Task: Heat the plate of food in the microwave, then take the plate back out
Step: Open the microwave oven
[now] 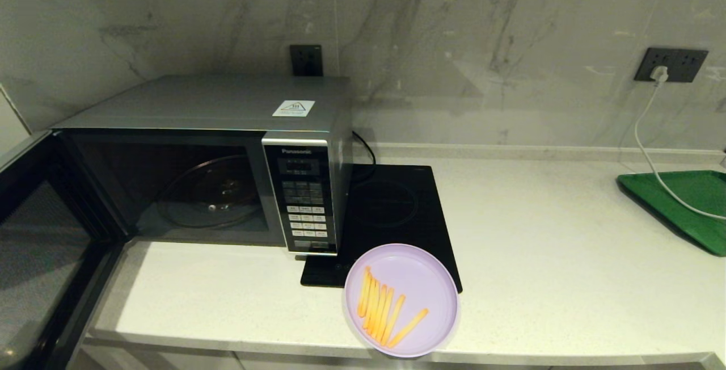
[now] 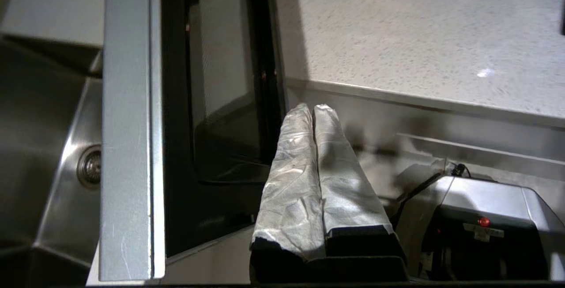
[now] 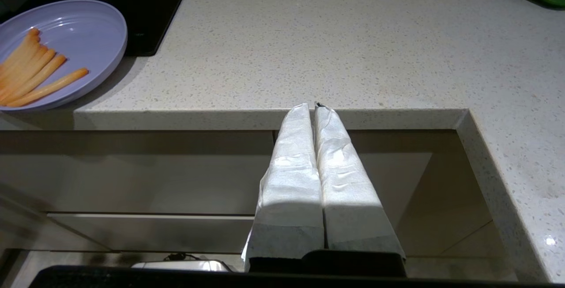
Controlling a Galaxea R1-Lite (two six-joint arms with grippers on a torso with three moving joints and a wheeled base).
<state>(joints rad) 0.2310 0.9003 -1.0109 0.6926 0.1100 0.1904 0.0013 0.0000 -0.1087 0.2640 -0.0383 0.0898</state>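
Plate of food [image 1: 401,299] sits at the front edge of the tabletop [image 1: 567,256], its rim slightly overhanging, far side lapping onto the black induction hob [image 1: 391,211]. Fries lie in a loose fan on its left half. Microwave [image 1: 227,148] stands to the plate's left, door [image 1: 39,245] swung wide open, glass turntable bare; nothing loaded yet.

Left gripper [image 2: 314,108]: clenched, empty, hanging above tabletop height just beside the open door. Right gripper [image 3: 314,106]: clenched, empty, parked above tabletop height off the front edge, well to the right of the plate.

Risks, as judged:
- Overhanging plate: a nudge from below or a shallow pinch on the low rim likely tips it off the edge.
- Flat plate, loose fries: any tilt in transit probably slides them off.
- Left arm close to the door: a careless swing could knock it.
- Clenched jaws must open before any approach.
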